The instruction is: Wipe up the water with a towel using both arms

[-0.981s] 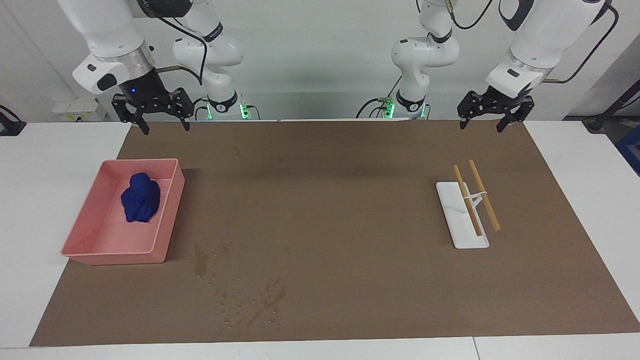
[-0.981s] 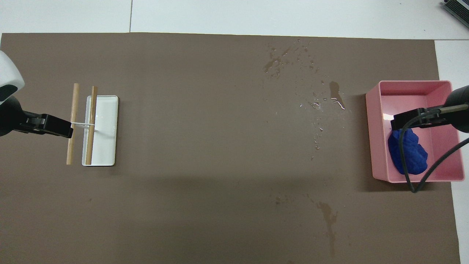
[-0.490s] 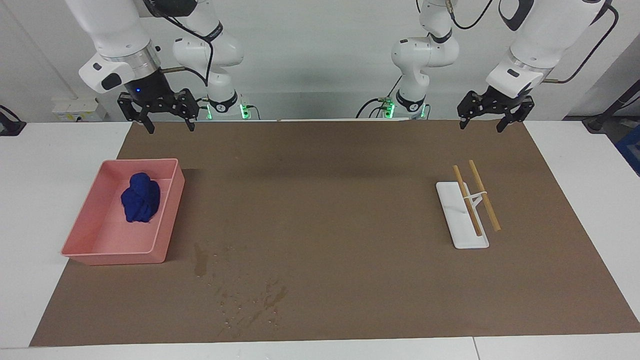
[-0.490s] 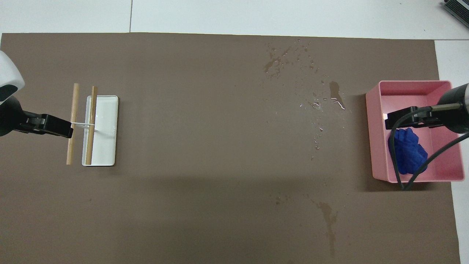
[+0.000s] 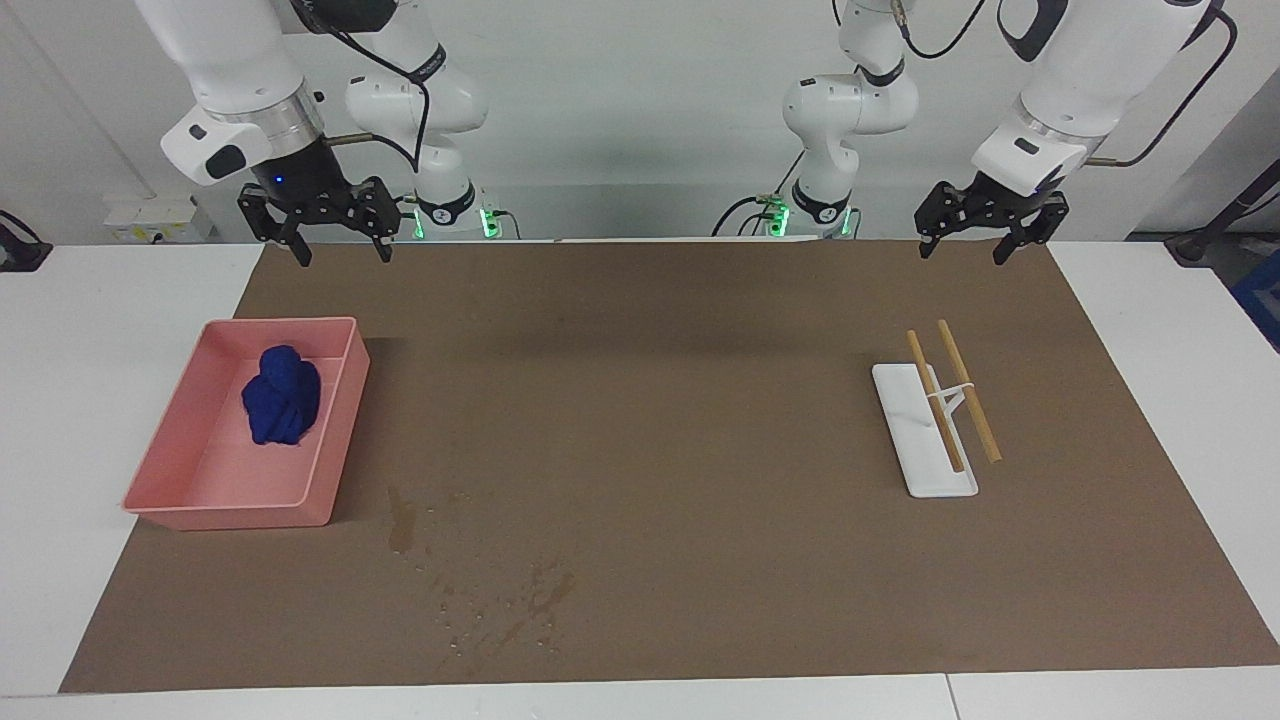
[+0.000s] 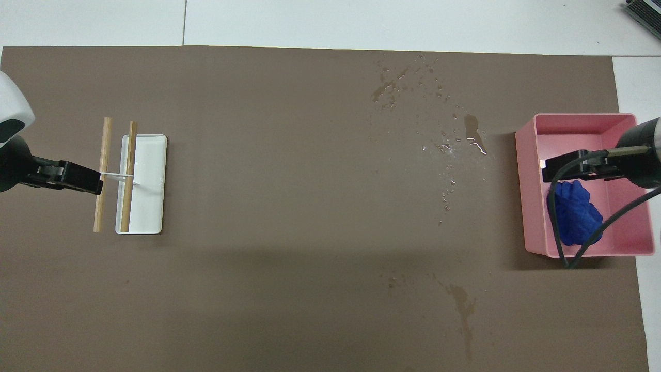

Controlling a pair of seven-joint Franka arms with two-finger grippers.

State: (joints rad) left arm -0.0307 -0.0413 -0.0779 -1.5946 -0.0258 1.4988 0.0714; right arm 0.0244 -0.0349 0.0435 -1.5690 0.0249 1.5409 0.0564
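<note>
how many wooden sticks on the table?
2. Both lie side by side at the left arm's end of the mat: one stick lies across the white tray, the other stick just off its edge, over the mat. A thin white piece joins them. None seem hidden.

Right gripper (image 5: 342, 243) hangs with fingers spread above the pink tray (image 5: 340, 420); straight down, only tray walls ring the towel (image 5: 282, 395), the gripper's black cable overhead partly blocking the view from above.

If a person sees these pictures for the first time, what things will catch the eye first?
Most likely the blue towel, bunched up in the pink tray toward the right arm's end of the brown mat. Next, the water spilled beside the tray, farther from the robots. Both grippers hang open and empty.
</note>
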